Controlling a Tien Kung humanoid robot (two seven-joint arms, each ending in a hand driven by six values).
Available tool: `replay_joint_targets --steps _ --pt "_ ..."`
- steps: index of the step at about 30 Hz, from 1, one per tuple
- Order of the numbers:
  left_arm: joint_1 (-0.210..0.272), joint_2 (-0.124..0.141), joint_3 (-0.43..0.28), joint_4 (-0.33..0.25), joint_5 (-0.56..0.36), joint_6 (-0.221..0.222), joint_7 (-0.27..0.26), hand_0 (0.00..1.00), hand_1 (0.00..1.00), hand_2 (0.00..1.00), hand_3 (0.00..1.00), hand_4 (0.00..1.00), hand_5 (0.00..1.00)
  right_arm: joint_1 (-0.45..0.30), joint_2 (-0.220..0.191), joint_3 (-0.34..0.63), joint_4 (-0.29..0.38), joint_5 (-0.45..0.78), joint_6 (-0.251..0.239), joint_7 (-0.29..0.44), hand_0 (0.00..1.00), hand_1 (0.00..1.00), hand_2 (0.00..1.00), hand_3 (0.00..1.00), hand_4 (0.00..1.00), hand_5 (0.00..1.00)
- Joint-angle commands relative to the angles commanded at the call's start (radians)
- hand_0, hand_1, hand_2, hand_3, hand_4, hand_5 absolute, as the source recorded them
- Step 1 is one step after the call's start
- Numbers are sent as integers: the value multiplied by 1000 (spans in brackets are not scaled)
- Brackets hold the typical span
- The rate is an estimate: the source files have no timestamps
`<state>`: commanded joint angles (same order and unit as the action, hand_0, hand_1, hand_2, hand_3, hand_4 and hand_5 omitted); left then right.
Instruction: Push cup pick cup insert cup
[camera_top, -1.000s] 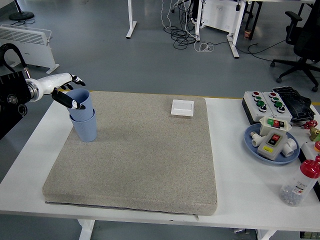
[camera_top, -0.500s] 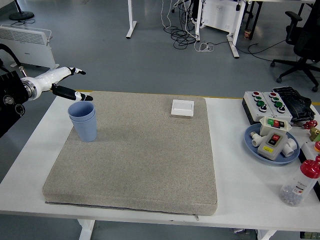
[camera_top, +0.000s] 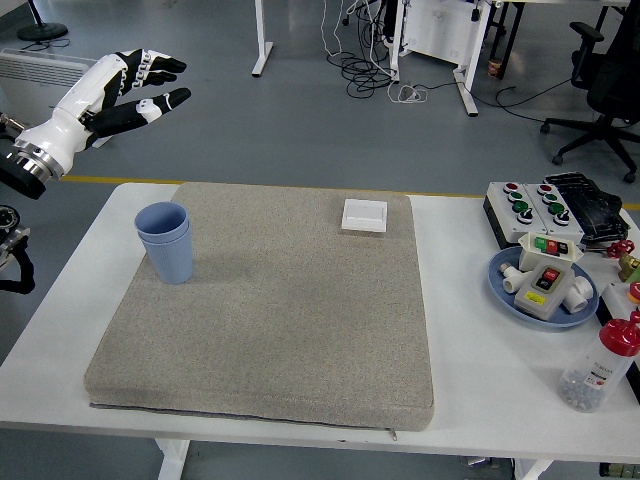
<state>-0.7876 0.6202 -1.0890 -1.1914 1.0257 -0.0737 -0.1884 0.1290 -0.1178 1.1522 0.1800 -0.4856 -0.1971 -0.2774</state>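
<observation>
- Two light blue plastic cups (camera_top: 167, 241) stand nested, one inside the other, upright at the far left corner of the grey mat (camera_top: 270, 310); the inner cup's rim sits a little above the outer one's.
- The mat covers most of the white counter (camera_top: 490, 350), and the cups stand on it near its left edge.
- A small white square switch plate (camera_top: 364, 215) lies flat at the mat's far edge, well apart from the cups, with bare mat between them.
- On the counter's right side, off the mat, a grey button box (camera_top: 522, 208) with red and green push buttons sits by the far edge.
- Just nearer, a blue plate (camera_top: 505, 287) holds another small button box and white plastic fittings.
- A clear bottle with a red cap (camera_top: 602, 364) stands near the right edge, in front of the plate.
- Nothing stands close around the cups.
- The left hand (camera_top: 125, 90) is raised high above and behind the cups, beyond the counter's far-left corner, clear of them and touching nothing.
- Its white-backed palm is tilted, with the dark fingers (camera_top: 160, 65) stretched out and spread apart, pointing right; it holds nothing.
</observation>
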Motion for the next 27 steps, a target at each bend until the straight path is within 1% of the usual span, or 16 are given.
replay_joint_targets --steps 1,2,5,8,10,12,13,14,16,19,20,22,23,25,26,27 --pt "36 1 -35 -36 -18 0 16 497 529 516 486 607 679 1 0 0 0 2 0 1 727 659 678 593 142 485" --pt "75 0 -73 -74 -55 5 30 406 502 497 480 578 713 2 -1 1 0 5 0 3 727 659 678 592 142 483" --pt "202 -14 -200 -200 -180 26 70 406 502 497 480 578 713 5 -1 9 0 5 2 6 727 659 678 592 142 483" --pt "326 -40 -315 -296 -301 28 122 425 513 507 481 573 739 4 2 19 0 -2 3 7 728 659 677 592 142 484" --pt "404 -54 -352 -320 -362 25 138 425 513 507 481 573 739 4 3 23 0 -5 4 7 728 659 677 592 142 484" --pt "488 -102 -411 -323 -429 17 153 425 513 507 481 573 739 3 4 29 0 -11 5 7 728 659 677 592 142 484" --pt "534 -112 -424 -322 -440 16 154 425 513 507 481 573 739 3 4 30 0 -12 5 7 728 659 677 592 142 484" --pt "573 -143 -449 -306 -475 36 135 552 585 578 518 588 808 1 4 31 0 -13 5 6 728 659 676 592 142 483" --pt "650 -202 -495 -276 -555 62 103 552 585 578 518 588 808 0 3 35 0 -21 5 5 728 659 676 592 142 483" --pt "689 -267 -543 -224 -625 80 74 552 585 578 518 588 808 -3 3 39 0 -27 5 4 728 659 676 592 142 483" --pt "692 -284 -558 -207 -635 80 73 777 804 820 692 635 996 -3 3 40 0 -29 5 3 728 659 676 592 142 482" --pt "695 -310 -583 -179 -655 73 76 777 804 820 692 635 996 -4 2 41 0 -33 4 3 728 659 676 592 142 482" --pt "697 -330 -600 -159 -681 51 88 777 804 820 692 635 996 -6 2 40 0 -33 4 2 728 659 676 592 142 482" --pt "701 -346 -612 -146 -702 26 107 777 804 820 692 635 996 -7 2 41 0 -36 3 1 728 659 676 592 142 482" --pt "703 -351 -616 -143 -709 13 116 846 865 912 795 656 998 -8 2 41 0 -38 3 0 729 658 676 592 142 483" --pt "707 -360 -620 -139 -727 -13 138 846 865 912 795 656 998 -9 2 42 0 -42 2 -1 729 658 676 592 142 483"
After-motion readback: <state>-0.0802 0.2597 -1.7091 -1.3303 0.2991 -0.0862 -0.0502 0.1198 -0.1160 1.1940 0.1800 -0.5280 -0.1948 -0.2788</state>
